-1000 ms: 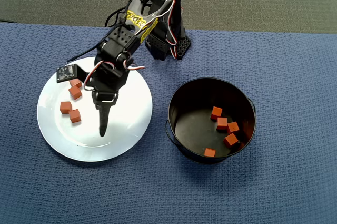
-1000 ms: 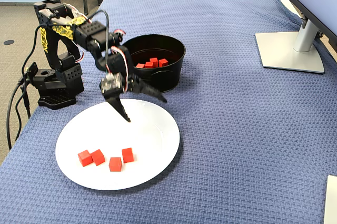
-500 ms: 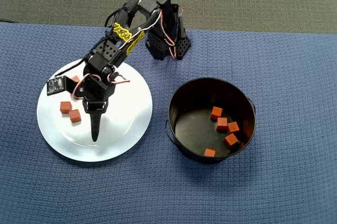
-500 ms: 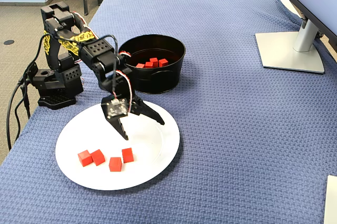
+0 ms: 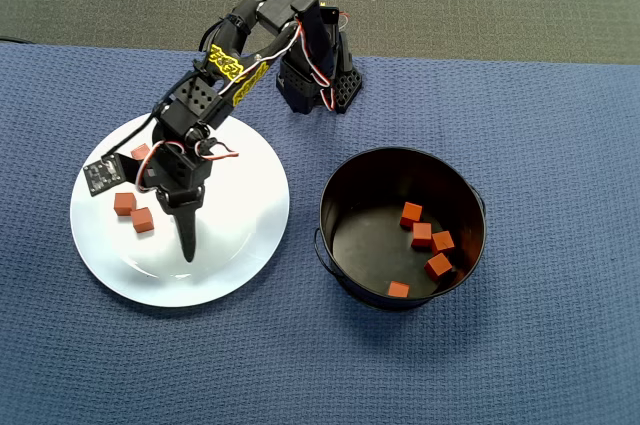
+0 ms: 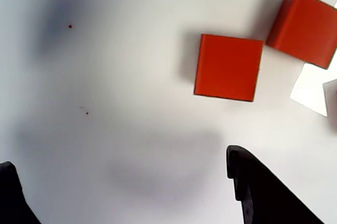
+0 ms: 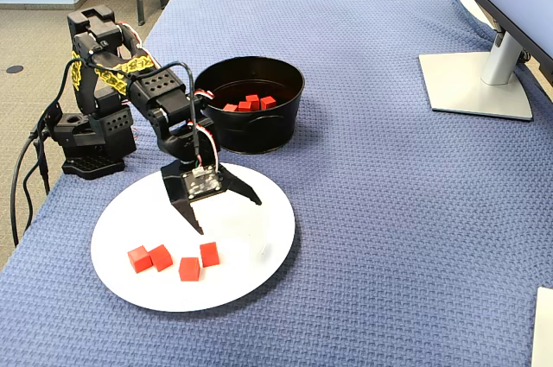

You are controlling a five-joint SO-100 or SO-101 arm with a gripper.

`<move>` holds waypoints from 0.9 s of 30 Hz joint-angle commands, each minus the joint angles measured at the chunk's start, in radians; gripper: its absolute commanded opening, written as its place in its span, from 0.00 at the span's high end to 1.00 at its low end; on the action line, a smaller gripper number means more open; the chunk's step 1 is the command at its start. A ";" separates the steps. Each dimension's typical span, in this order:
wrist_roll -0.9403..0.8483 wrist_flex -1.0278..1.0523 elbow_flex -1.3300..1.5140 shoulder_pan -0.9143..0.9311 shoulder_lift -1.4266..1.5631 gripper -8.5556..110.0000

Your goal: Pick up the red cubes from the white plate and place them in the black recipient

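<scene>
Tool: the tool hangs spread and empty above the white plate.
Cubes: four red cubes on the plate, others in the black pot.
Handling: probably light, rigid, matte; pinch opposite flat faces.

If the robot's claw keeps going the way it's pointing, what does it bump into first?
Probably the bare white plate. The open gripper points down at it, with the nearest red cube off to one side, though depth is hard to judge.

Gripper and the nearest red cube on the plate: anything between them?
Nothing: the fixed view shows only bare white plate between the open gripper and the nearest red cube.
</scene>
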 commanded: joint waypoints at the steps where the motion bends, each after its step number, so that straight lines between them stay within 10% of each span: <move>1: -0.028 -0.009 -0.051 0.035 0.008 0.55; 27: -0.077 -0.005 -0.262 0.100 -0.166 0.58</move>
